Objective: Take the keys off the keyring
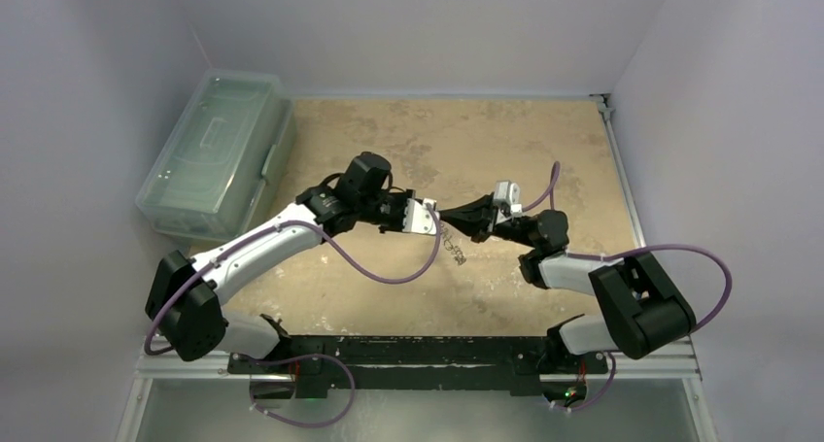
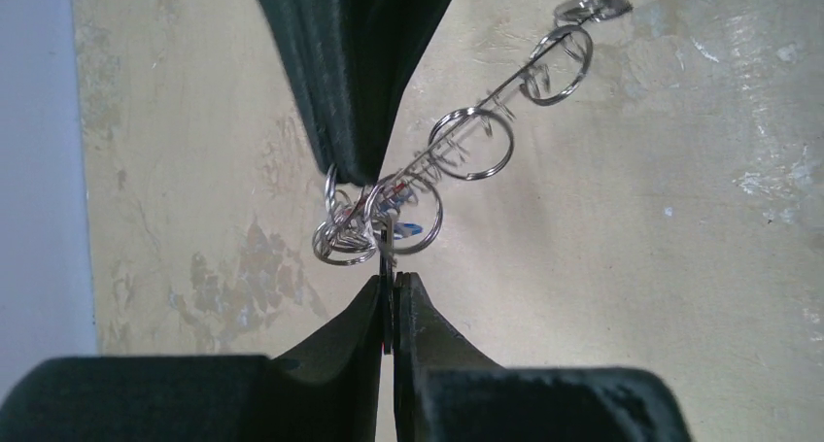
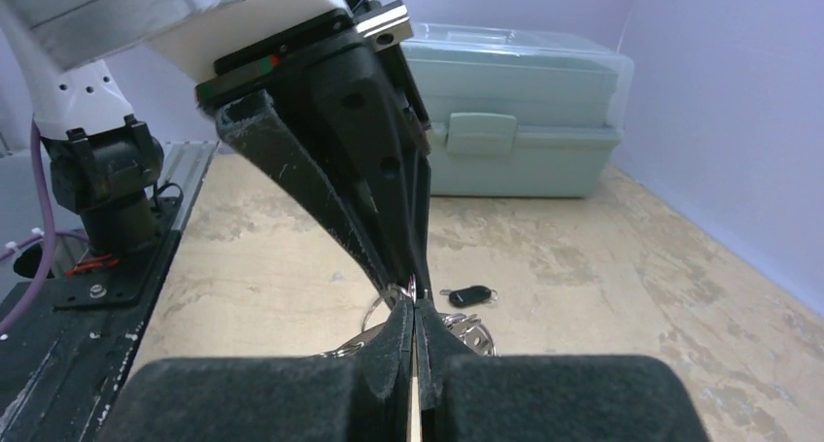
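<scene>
Mid-table, above surface: my left gripper [image 2: 389, 306] slightly open around thin metal edge of keyring [image 2: 466, 146]; my right gripper [image 3: 415, 321] shut on same bunch, tips meeting. Rings [image 2: 403, 214] clustered between. Black fob [image 3: 470, 294] on table [image 1: 544, 151] beyond; lidded box [image 1: 219, 151] well apart, far-left edge.

No legible text or markings

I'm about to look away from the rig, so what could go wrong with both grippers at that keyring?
The left gripper is slightly open around, and the right gripper shut on, the same bunched end of the keyring, fingertips almost touching, so pulling apart could make it slip out of one pinch. The smaller rings strung loosely along it could also swing or snag on a finger.
</scene>
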